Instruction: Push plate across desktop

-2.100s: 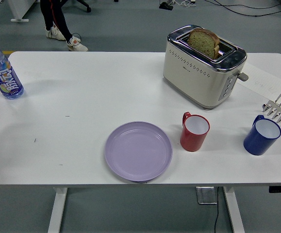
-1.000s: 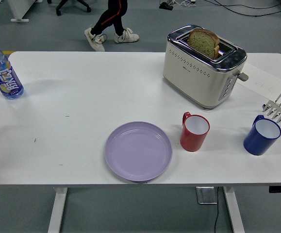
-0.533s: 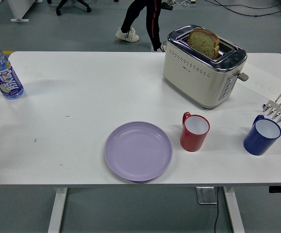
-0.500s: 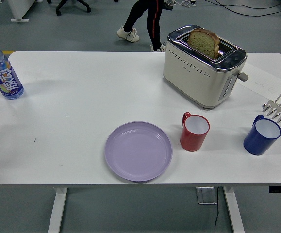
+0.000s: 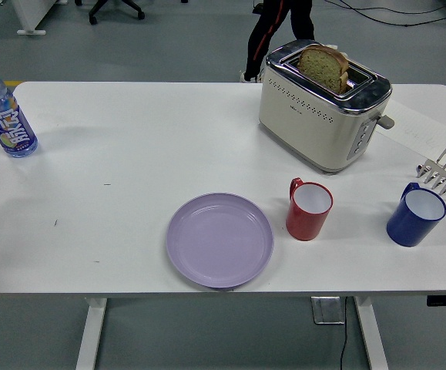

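1. A round, shallow lilac plastic plate [image 5: 219, 240] lies flat and right way up on the white table [image 5: 145, 162], close to the near edge and about midway from left to right. Being circular, it has no long axis and points no particular way; its open face looks straight up, and nothing lies in it.
2. Neither robot arm nor hand shows in the head view, so the state of the fingers cannot be told.
3. Just beside the plate on its right stands a red mug with a white inside [image 5: 309, 209], upright, its handle turned to the far left. The two are near but do not touch.
4. Further right, well apart from the plate, a dark blue mug with a white inside [image 5: 416, 215] stands upright near the table's right edge.
5. Beyond the blue mug, at the right edge, rests a slotted metal spatula head [image 5: 443, 173].
6. Behind the red mug sits a cream and chrome two-slot toaster [image 5: 323, 105], set at an angle, with a slice of brown bread [image 5: 323, 67] sticking up from one slot.
7. At the far left corner stands a clear plastic water bottle with a blue cap and label [image 5: 2, 112], leaning slightly in the view.
8. On the floor beyond the table's far side, a person's legs in dark trousers with a red stripe [image 5: 271, 29] show behind the toaster.
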